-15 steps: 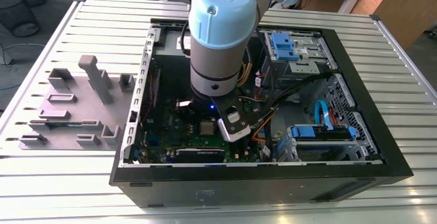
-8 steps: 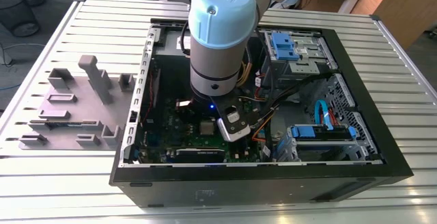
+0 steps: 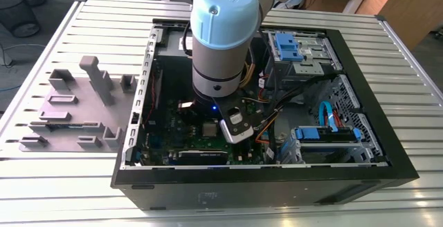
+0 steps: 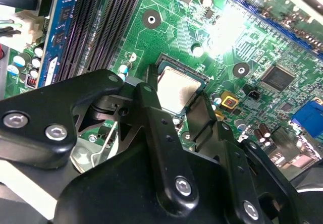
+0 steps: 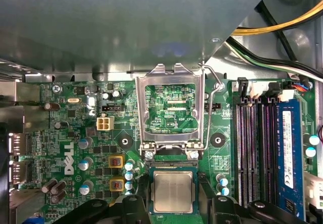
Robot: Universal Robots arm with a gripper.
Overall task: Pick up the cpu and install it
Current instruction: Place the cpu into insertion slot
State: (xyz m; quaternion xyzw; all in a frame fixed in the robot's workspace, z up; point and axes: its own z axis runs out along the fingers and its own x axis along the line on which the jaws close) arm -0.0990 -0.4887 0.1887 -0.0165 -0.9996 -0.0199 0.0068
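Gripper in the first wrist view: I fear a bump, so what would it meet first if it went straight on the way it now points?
Most likely the socket on the green motherboard, right beneath the cpu held in the gripper. The gap between them is unclear.

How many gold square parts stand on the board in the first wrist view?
2: one gold part nearer the open frame, the other alongside the cpu. More may be hidden.
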